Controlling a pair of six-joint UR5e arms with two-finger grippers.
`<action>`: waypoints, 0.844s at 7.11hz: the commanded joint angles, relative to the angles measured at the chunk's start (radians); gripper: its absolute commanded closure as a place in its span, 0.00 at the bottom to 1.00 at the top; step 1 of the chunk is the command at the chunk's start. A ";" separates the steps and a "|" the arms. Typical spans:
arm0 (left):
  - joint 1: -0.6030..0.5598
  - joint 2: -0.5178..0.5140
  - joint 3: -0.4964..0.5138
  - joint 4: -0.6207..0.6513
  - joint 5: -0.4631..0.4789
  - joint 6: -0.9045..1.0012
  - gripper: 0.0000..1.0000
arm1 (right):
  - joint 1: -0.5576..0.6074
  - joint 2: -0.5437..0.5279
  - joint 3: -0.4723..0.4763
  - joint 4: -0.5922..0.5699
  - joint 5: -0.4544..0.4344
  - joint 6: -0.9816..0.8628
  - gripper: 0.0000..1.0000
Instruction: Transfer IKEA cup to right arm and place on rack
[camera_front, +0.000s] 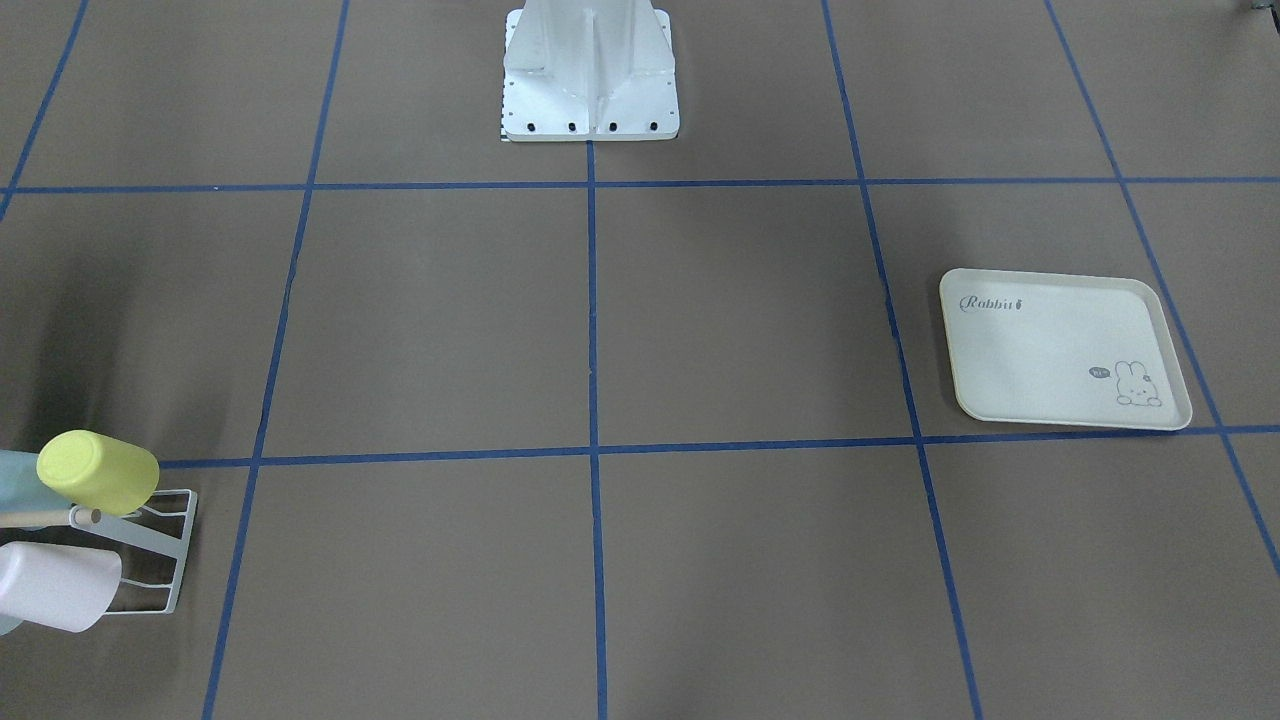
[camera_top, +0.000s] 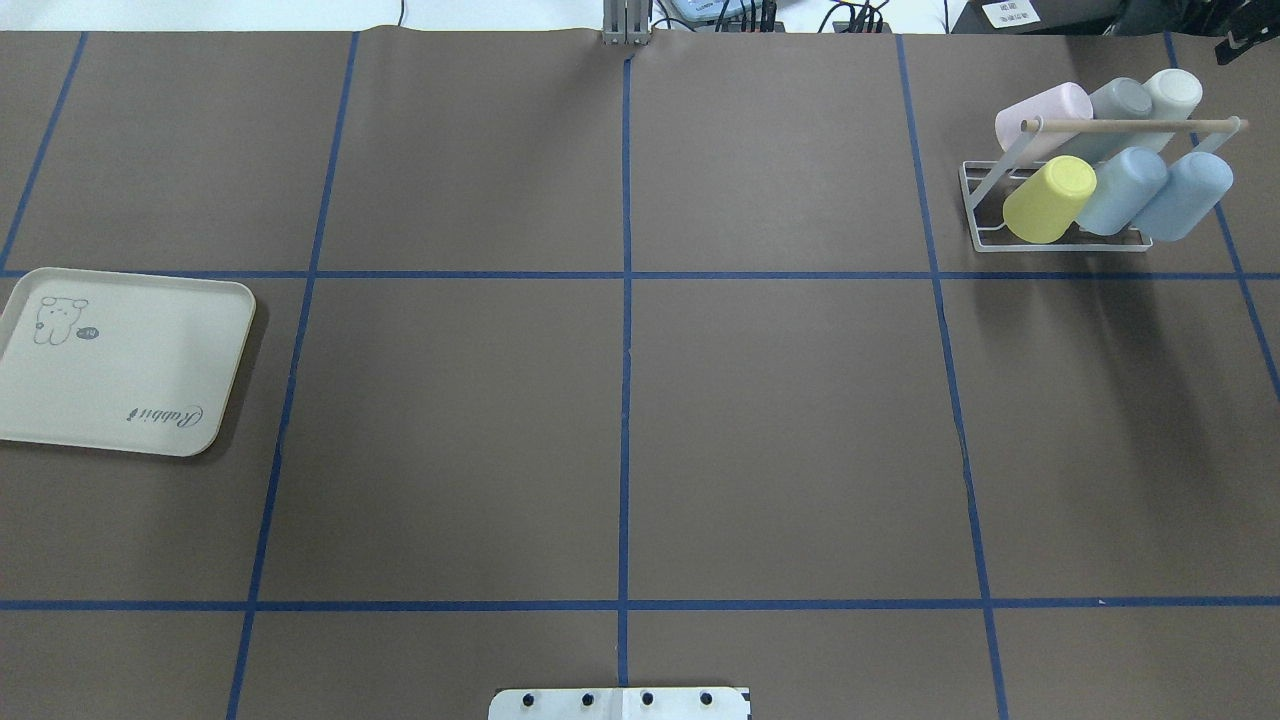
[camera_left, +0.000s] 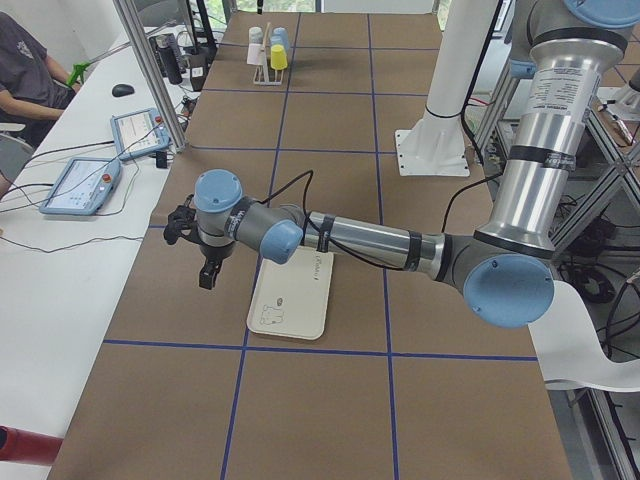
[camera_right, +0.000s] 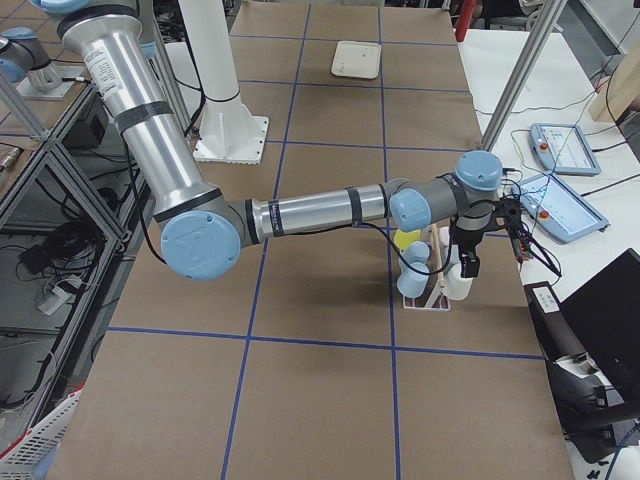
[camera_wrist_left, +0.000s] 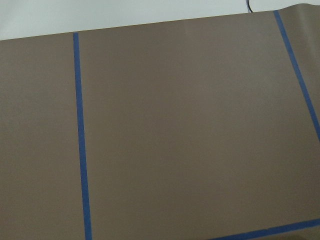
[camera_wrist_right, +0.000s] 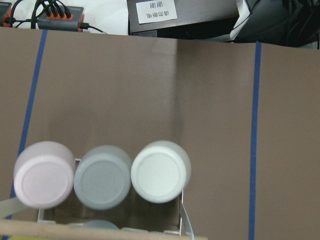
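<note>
Six cups (camera_top: 1048, 200) on your rack (camera_top: 1120, 126), far right corner, right gripper (camera_right: 468, 268) near it, left gripper (camera_left: 207, 277) by the tray (camera_left: 290, 300); can't tell if either's spread.

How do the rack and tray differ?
The rack is white wire with a wooden rod; the tray is solid cream with a rabbit print. The rack holds six cups; the tray none. The rack sits at the robot's right, the tray at its left. Both lie on the table.
</note>
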 joint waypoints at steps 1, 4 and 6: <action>-0.022 0.115 -0.158 0.227 -0.010 0.113 0.00 | 0.030 -0.096 0.188 -0.234 0.020 -0.138 0.02; -0.022 0.168 -0.180 0.235 -0.030 0.112 0.00 | 0.036 -0.294 0.366 -0.232 0.016 -0.164 0.01; -0.022 0.260 -0.236 0.197 -0.015 0.113 0.00 | 0.036 -0.359 0.433 -0.230 0.034 -0.155 0.01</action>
